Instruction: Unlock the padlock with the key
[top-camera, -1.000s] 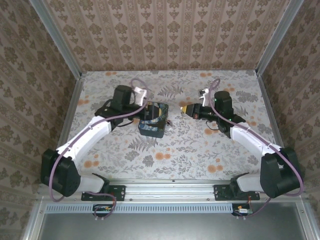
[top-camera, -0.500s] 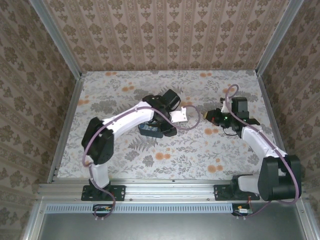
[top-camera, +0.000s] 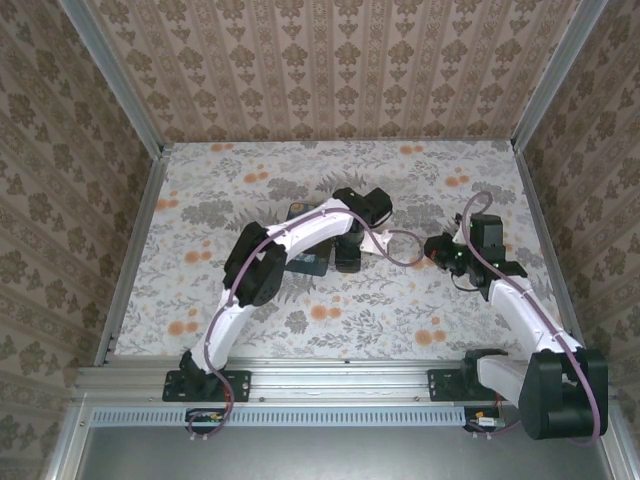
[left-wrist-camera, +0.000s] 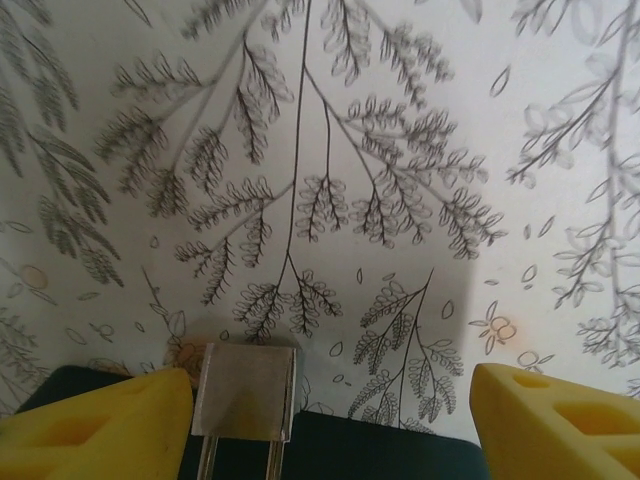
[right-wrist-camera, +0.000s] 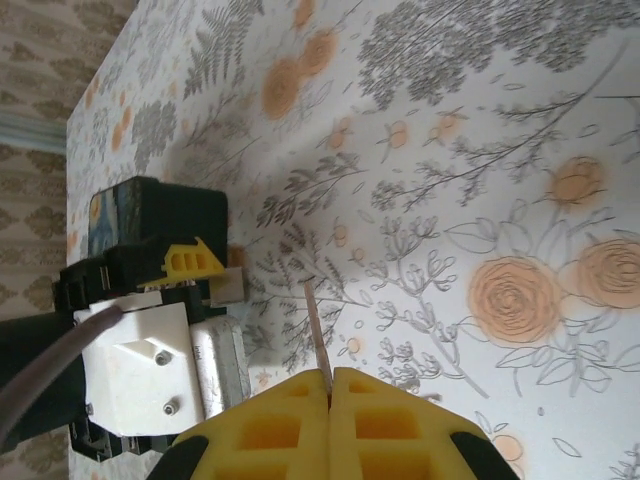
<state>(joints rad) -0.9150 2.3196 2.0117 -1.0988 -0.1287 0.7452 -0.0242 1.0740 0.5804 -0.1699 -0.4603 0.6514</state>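
The padlock (left-wrist-camera: 400, 450) is a small grey metal square at the bottom of the left wrist view, at the edge of a dark box. My left gripper (left-wrist-camera: 330, 405) is open, its yellow fingers (left-wrist-camera: 100, 425) standing wide on either side of the padlock. In the top view the padlock (top-camera: 312, 263) lies mid-table, hidden under the left gripper (top-camera: 342, 255). My right gripper (right-wrist-camera: 330, 385) is shut on the key (right-wrist-camera: 318, 335), whose thin blade points toward the padlock (right-wrist-camera: 150, 215) at some distance. From above, the right gripper (top-camera: 433, 248) is to the right of the padlock.
The floral table cloth (top-camera: 400, 300) covers the whole work surface. Patterned walls with metal corner posts (top-camera: 112, 80) close in the back and both sides. A metal rail (top-camera: 340, 375) carrying the arm bases runs along the near edge.
The left arm has swung right and stretched out over the padlock, and its jaws have widened. The right gripper has drawn back to the right, still shut on the key.
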